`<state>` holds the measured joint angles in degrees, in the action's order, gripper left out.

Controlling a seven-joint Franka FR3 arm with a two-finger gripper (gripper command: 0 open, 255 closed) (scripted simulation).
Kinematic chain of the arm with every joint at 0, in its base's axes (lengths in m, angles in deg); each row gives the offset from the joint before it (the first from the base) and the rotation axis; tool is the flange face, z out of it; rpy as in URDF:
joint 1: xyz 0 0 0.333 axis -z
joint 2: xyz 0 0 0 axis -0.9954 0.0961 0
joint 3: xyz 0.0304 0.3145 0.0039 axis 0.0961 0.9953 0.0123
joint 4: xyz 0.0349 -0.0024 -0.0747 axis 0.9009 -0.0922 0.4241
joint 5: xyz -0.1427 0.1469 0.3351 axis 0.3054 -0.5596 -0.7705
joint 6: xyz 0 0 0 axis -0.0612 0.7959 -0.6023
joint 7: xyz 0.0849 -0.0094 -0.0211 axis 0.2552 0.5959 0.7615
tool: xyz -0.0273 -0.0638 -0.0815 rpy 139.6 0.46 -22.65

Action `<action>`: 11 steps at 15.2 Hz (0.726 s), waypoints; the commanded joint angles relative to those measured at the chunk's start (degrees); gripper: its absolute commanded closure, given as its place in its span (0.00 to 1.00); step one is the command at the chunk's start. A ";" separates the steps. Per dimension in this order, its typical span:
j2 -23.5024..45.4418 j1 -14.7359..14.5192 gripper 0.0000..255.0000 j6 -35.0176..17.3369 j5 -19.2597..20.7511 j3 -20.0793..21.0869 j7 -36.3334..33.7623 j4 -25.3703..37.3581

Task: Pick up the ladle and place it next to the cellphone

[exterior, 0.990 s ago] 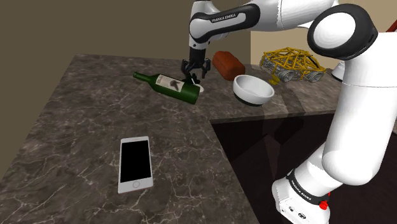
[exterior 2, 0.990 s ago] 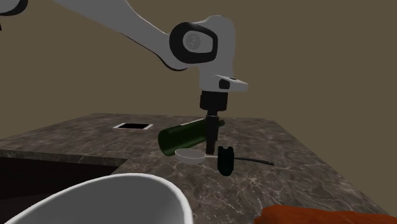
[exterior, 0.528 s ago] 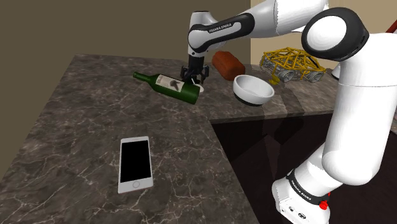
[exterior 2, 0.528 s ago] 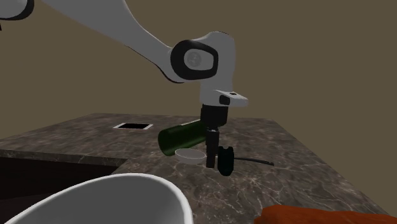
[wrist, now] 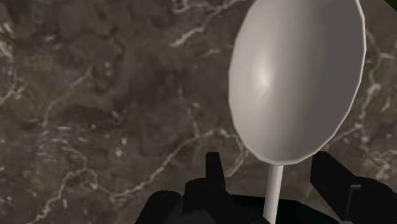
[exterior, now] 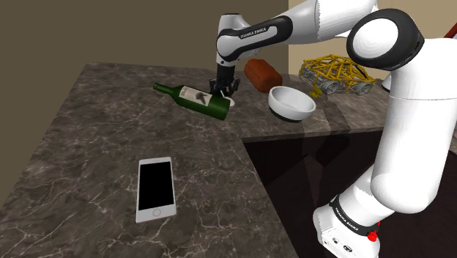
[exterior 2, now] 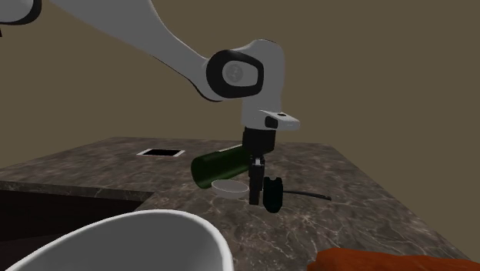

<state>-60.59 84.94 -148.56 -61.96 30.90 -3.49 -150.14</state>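
Worktop: dark marbled stone (exterior: pixel 88 146), L-shaped, with a recess cut into its near right side in the shoulder view.
Ladle: pale grey-white (wrist: pixel 296 76). It lies flat near the worktop's far edge, bowl facing up, just beside the base of the bottle; its bowl also shows in the second exterior view (exterior 2: pixel 229 187).
Gripper: black (wrist: pixel 268 164), lowered over the ladle and pointing straight down at the worktop (exterior 2: pixel 261 202).
Fingers: apart, one on each side of the thin handle where it meets the bowl. A gap shows on both sides, so nothing is gripped.
Cellphone: white case, black screen (exterior: pixel 155 189), flat near the worktop's near edge, well apart from the ladle.
Bottle: green wine bottle (exterior: pixel 194 99) on its side, neck toward the shoulder view's left.
Bowl: white (exterior: pixel 291 102), at the worktop's edge by the recess.
Block: red-brown (exterior: pixel 263 73), near the far edge behind the bowl.
Model vehicle: yellow tube frame, beside the block.
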 commanded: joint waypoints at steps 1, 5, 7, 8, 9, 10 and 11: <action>0.00 0.00 1.00 0.00 0.00 0.00 0.00 0.00; -0.07 0.01 1.00 -0.03 0.00 0.00 0.01 -0.10; -0.01 -0.01 1.00 0.01 0.00 0.01 -0.02 0.00; -0.01 -0.02 1.00 0.02 0.00 0.01 -0.02 0.01; 0.01 0.00 1.00 0.00 0.00 0.00 0.00 0.00; -0.33 0.01 1.00 0.61 -0.05 0.03 0.05 0.29; -0.65 0.02 1.00 1.22 -0.10 0.05 0.09 0.58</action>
<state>-60.95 84.93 -147.75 -62.03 30.94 -3.44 -149.64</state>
